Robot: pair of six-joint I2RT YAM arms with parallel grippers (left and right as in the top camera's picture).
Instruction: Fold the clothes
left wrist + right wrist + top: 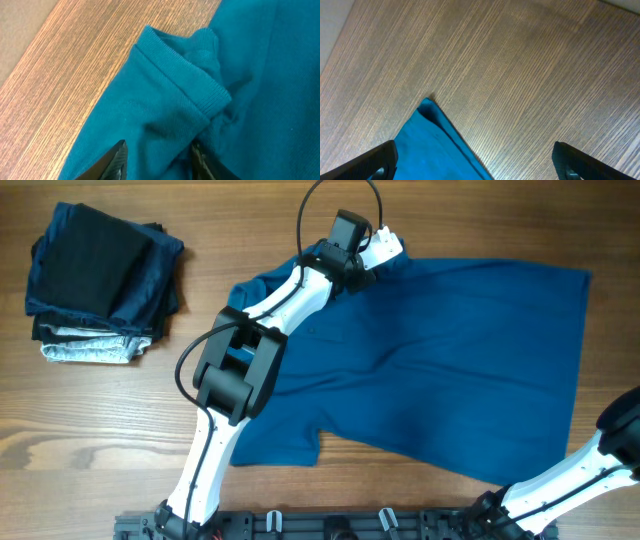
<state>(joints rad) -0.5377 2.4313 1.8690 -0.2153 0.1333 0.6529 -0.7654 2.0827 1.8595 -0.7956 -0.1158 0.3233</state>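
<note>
The blue polo shirt (450, 360) lies spread across the table, wrinkled in the middle. My left gripper (390, 252) is at the shirt's far edge. In the left wrist view its fingers (159, 161) are open and straddle a raised fold of the blue fabric, just below a ribbed edge band (180, 65). My right arm (620, 430) is at the shirt's far right corner. In the right wrist view its fingers (477, 162) are wide open and empty near that corner of the shirt (432, 147).
A stack of folded dark navy, black and grey garments (100, 280) sits at the far left of the wooden table (80, 440). The arm mounts line the front edge (330, 525).
</note>
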